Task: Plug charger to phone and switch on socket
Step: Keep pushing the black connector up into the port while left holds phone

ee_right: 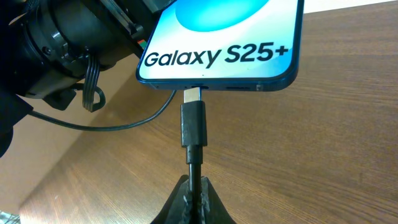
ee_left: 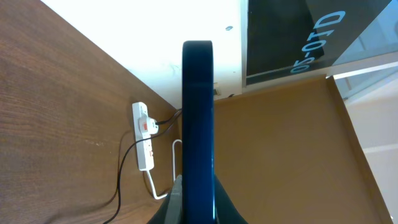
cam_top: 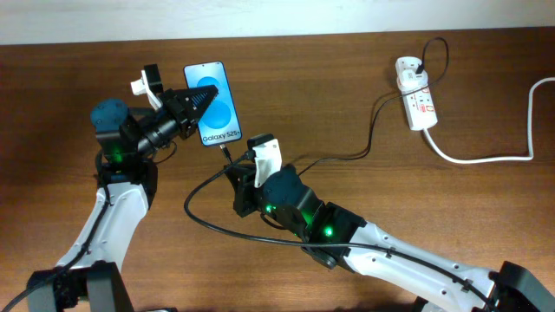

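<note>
Pinching the charger (ee_right: 193, 124) just behind its plug, the right gripper (ee_right: 194, 185) has its 2 fingers pressed tight on the thin black cable. The plug's silver tip sits at the small hole in the bottom edge of the phone (ee_right: 217, 37). It looks partly in, but some silver shows, so I cannot tell how deep it goes.

The phone is held up off the table (cam_top: 364, 260), with its blue screen facing up and its bottom edge toward the right gripper. The left gripper (cam_top: 201, 100) is clamped on the phone, 1 finger on each face. In the left wrist view the phone shows edge-on between those fingers.

From the plug, the black cable loops over the table and runs to the socket (cam_top: 416, 97). The socket lies well apart from the phone, at the far right of the table. Its thick white lead (cam_top: 486, 158) curls off to the right.
</note>
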